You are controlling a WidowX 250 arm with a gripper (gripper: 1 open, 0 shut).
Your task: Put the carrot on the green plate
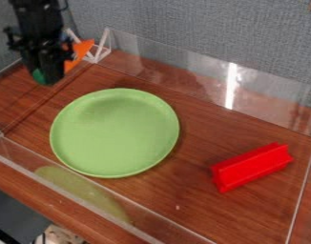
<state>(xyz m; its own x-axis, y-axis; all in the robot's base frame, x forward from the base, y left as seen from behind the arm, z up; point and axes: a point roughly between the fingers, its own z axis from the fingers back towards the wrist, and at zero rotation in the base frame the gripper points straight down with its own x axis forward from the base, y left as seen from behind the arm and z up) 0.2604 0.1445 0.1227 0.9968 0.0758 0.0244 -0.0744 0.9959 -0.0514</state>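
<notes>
My gripper (46,74) hangs at the back left, above the wooden table and just beyond the far left rim of the green plate (116,133). It is shut on the carrot (78,52), whose orange body sticks out to the right of the black fingers; the leafy end pokes out at the bottom of the dark jaws. The carrot is off the table. The large, round, light-green plate lies flat at the centre left with nothing on it.
A red rectangular block (251,167) lies at the right front. A white wire stand (102,42) sits at the back behind the gripper. Clear acrylic walls (228,81) fence the table at the back and along the front edge.
</notes>
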